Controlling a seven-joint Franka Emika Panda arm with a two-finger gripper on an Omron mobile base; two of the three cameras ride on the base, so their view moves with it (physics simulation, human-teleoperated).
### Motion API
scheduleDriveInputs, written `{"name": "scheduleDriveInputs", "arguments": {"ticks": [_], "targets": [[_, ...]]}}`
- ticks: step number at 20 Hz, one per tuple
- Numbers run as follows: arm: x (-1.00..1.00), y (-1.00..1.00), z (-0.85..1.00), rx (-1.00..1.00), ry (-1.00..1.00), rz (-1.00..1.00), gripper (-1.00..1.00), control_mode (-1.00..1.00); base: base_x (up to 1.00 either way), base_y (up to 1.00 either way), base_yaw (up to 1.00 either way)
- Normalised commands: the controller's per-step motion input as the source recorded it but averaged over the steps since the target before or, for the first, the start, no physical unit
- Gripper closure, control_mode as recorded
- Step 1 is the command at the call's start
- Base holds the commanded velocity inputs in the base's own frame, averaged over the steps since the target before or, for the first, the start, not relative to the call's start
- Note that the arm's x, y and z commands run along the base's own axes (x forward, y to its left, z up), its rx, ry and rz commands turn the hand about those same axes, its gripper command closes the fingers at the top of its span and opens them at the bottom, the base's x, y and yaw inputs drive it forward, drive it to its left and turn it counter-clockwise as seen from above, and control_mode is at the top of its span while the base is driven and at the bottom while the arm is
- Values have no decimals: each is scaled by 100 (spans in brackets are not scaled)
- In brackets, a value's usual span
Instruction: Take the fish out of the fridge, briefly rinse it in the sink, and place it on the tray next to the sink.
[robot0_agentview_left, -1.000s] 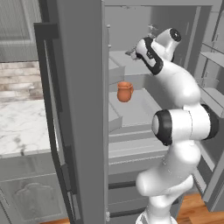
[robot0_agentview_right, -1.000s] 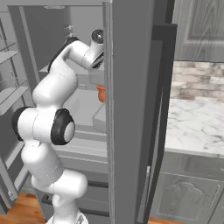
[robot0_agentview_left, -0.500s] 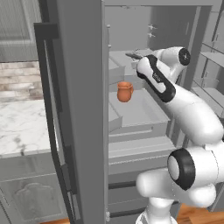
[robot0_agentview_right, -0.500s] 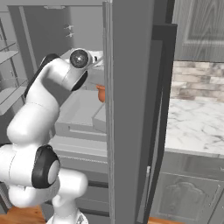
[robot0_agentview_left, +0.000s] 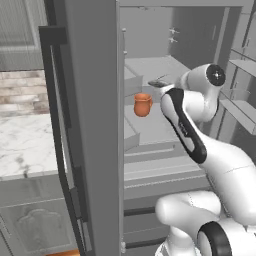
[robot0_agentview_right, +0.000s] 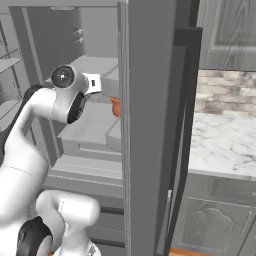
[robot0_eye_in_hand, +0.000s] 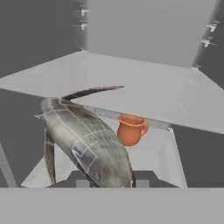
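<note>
The fish (robot0_eye_in_hand: 85, 142) sits clamped in the tool (robot0_eye_in_hand: 109, 180) — in the hand view its dark grey, tapered body runs up and to the left from between the two finger tips (robot0_eye_in_hand: 76, 178), with the tail fin sweeping out toward the middle of the picture. The jaws are closed on its thick end, one on each side.

From the left base view the tool (robot0_agentview_left: 167, 86) is inside the open fridge (robot0_agentview_left: 150, 65), raised above the middle shelf (robot0_agentview_left: 150, 125), and the fish (robot0_agentview_left: 159, 81) shows as a thin dark sliver at the arm's end, clear of the shelf surface. An orange-brown clay pot (robot0_agentview_left: 143, 104) stands upright on that shelf near its left edge, below and to the left of the fish, not touching it. In the hand view the pot (robot0_eye_in_hand: 131, 129) lies beyond the fish, toward the shelf's far side.

The right base view has the fridge door's edge (robot0_agentview_right: 145, 125) crossing the middle, the pot (robot0_agentview_right: 116, 106) peeking out just left of it. A marble tabletop (robot0_agentview_right: 225, 142) lies beside the fridge — brick wall behind it.
</note>
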Motion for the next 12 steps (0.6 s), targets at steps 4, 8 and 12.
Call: {"name": "scheduleDriveInputs", "arguments": {"ticks": [4,8,12], "targets": [[-100,0,-100,-26,44,-5,100,-100,0,0,0],[-100,-10,-91,-19,12,-14,100,-100,0,0,0],[-18,-1,0,0,-3,-2,100,-100,0,0,0]]}}
